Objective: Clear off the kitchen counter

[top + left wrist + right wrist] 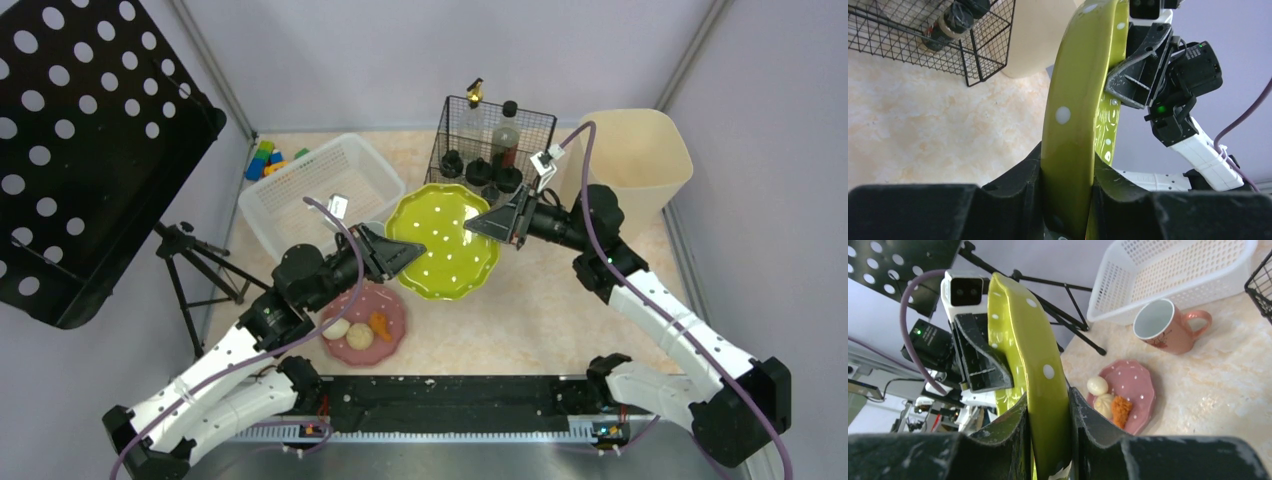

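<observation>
- Counter (560, 310): beige-pink marbled top filling the middle of the top view, from the arm bases at the near edge to the back wall; the items below stand on it or hang over it
- Green plate (443, 240): lime with white dots and a wavy rim; it appears raised over the centre of the counter, between the two arms, face up toward the top camera
- Left jaws: narrow, clamped on the near-left rim of the green plate; the left wrist view shows the rim wedged between both pads
- Right jaws: narrow, clamped on the far-right rim, opposite the left pair; the right wrist view shows the same wedged grip
- Pink plate (365, 322): on the counter near the front edge, just beside the left arm (230, 360); it carries two pale round pieces and one orange piece
- Mug (1168, 327): pink, upright, between the pink plate and the basket; seen in the right wrist view and partly in the top view
- Basket (320, 190): white, slotted, at the left rear of the counter; coloured blocks (268, 160) lie just behind its far-left corner
- Wire rack (490, 140): black, rear centre, holding bottles
- Bin (635, 160): beige, rear right, just beside the wire rack
- Panel (90, 130): black, perforated, above a tripod (195, 265), off the counter's left side
</observation>
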Controlling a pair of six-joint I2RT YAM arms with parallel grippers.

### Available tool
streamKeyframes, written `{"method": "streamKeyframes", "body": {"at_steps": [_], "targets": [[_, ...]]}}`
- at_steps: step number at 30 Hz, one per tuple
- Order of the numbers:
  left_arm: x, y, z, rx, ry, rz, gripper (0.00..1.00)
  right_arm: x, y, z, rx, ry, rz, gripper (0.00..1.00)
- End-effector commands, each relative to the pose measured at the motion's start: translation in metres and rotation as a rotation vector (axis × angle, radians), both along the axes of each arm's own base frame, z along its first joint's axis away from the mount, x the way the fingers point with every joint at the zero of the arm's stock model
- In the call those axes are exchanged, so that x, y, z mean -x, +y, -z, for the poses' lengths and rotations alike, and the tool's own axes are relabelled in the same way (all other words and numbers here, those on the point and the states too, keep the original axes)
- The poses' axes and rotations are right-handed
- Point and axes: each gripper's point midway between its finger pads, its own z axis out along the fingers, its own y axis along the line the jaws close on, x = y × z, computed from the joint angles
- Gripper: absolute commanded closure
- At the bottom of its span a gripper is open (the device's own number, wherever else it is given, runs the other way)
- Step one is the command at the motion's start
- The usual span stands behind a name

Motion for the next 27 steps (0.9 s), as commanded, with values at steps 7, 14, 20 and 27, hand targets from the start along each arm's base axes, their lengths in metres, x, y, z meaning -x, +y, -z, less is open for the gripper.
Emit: {"method": "streamKeyframes", "body": {"at_steps": [7,14,20,27], "targets": [[-0.003,0.002,-0.011,-0.006,-0.061,-0.013,1.00,-0.003,0.000,-0.020,-0.028,-0.118,0.037,0.87],[-0.018,0.031,-0.011,-0.087,-0.080,-0.180,1.00,-0.010,0.000,-0.003,0.034,-0.104,0.052,0.52],[-0.031,0.078,-0.017,-0.213,-0.111,-0.393,1.00,-0.022,-0.008,0.024,0.158,-0.091,0.117,0.39],[-0.044,0.123,-0.027,-0.292,-0.127,-0.622,1.00,-0.024,-0.029,0.042,0.261,-0.112,0.203,0.37]]}}
